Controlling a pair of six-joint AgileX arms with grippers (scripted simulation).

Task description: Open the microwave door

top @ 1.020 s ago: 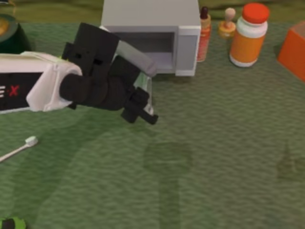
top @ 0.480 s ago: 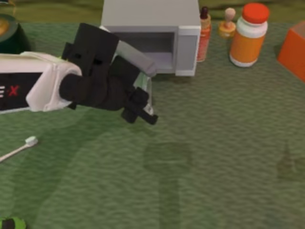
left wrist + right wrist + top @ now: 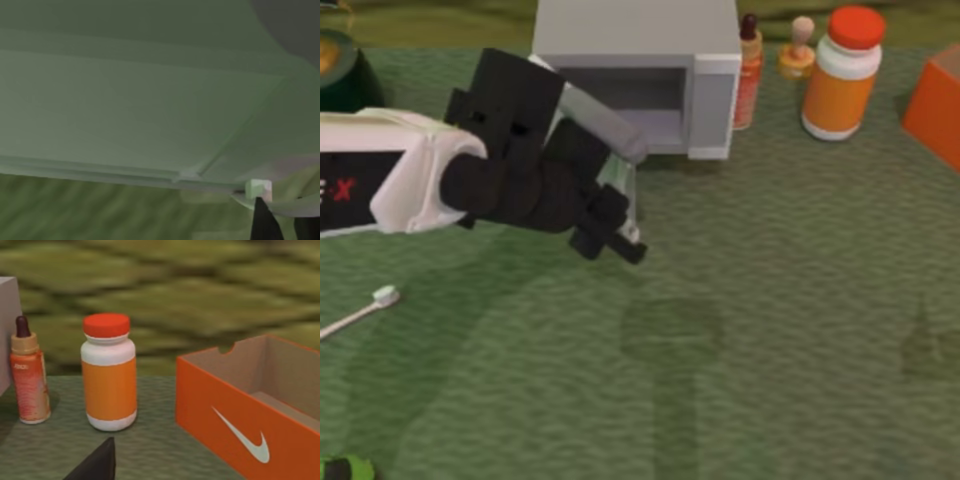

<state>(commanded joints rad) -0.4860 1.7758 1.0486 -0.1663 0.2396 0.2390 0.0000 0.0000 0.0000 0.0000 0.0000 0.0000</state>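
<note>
- microwave point(image 3: 638, 45) sits at the far middle of the desk point(image 3: 790, 320), control strip on its right, cavity exposed.
- microwave door point(image 3: 605, 120) swung out from its left hinge, angled toward the front-right; roughly half open or more, judging from the top view.
- left claw point(image 3: 620, 238) is at the door's free edge, just in front of the microwave and left of centre; the arm comes in from the desk's left side.
- left wrist view: the door panel point(image 3: 130, 110) fills most of the picture, with a pale handle corner point(image 3: 259, 189) right by a dark fingertip point(image 3: 264, 225).
- grip state: fingers appear clenched on the door's handle edge, but the contact is partly hidden, so this is a judgement.
- right arm is parked out of the top view; its wrist view looks at the orange pill bottle point(image 3: 109, 372), the dropper bottle point(image 3: 29, 377) and the orange shoebox point(image 3: 250, 400). Can't tell the right claw's state; only a dark tip shows.
- step in hand: pulling the door round on its hinge, mid-swing to late.
- next move likely calls for following the arc about the left hinge, outward and leftward, with the grip kept firm so the thin edge doesn't slip.
- risk: pulling straight instead of along the arc could drag the microwave itself.
- also on the desk: toothbrush point(image 3: 360, 310) front-left, small wooden peg figure point(image 3: 798, 45) at the back.
</note>
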